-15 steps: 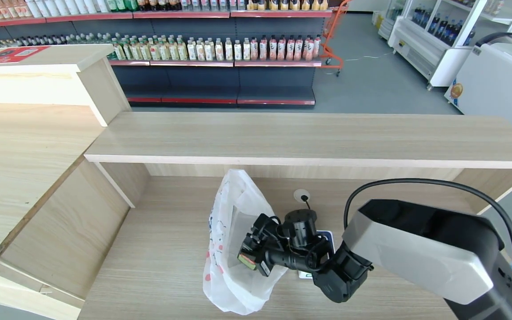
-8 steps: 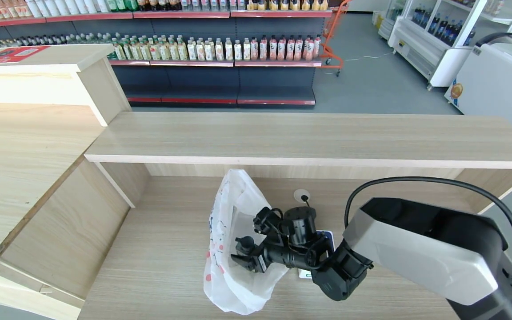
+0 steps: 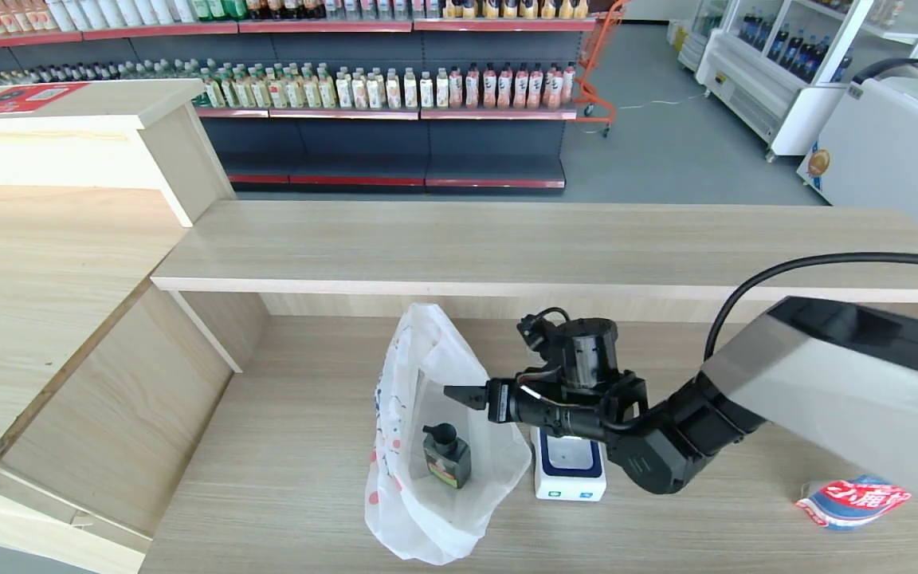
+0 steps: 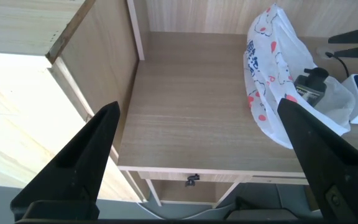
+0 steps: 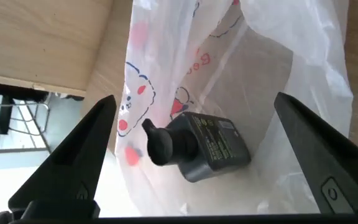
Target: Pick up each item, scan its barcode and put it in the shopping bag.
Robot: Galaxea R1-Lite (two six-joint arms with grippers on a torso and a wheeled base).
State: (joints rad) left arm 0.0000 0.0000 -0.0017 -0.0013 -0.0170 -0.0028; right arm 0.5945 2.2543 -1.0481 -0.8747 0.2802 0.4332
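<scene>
A white plastic shopping bag (image 3: 419, 383) stands open on the lower desk. Inside it rests a dark pump bottle (image 3: 446, 456), also seen through the bag's mouth (image 5: 207, 146) and from the left wrist view (image 4: 309, 87). My right gripper (image 3: 459, 394) hovers just above the bag's right rim, open and holding nothing; its fingers (image 5: 86, 155) stand wide apart over the bottle. My left gripper (image 4: 197, 106) is open and bare, well off to the left of the bag (image 4: 269, 74).
A white scanner with a blue screen (image 3: 569, 466) sits right of the bag. A red and white snack packet (image 3: 853, 501) lies at the desk's far right. A raised counter ledge (image 3: 555, 247) runs behind, with a wooden side wall (image 3: 116, 414) to the left.
My right gripper opened and let the pump bottle go into the bag, then drew back up and to the right. The bottle now sits in the bag.
</scene>
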